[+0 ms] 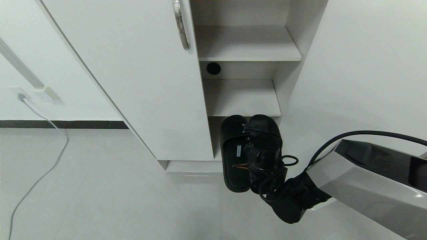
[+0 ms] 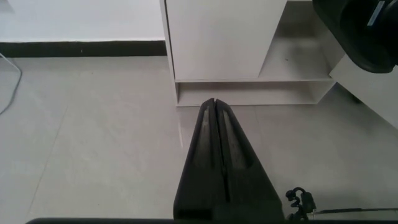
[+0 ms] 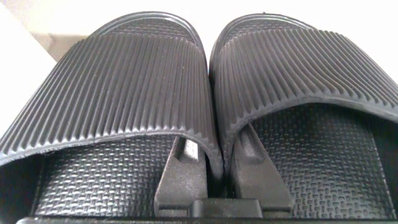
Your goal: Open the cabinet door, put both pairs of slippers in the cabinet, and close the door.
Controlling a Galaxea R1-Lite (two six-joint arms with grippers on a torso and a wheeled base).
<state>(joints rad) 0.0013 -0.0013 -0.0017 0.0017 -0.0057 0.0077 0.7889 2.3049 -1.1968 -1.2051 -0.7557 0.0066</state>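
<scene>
Right gripper (image 3: 216,163) clamps both slippers' (image 1: 233,166) inner edges together; probably light, bendy rubber; left gripper (image 2: 214,111) is closed, empty

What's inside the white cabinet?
Two white shelves and a round dark hole at the back. The pair of black ribbed rubber slippers in the right hand covers the bottom part, and the shut white door hides the other side.
</scene>
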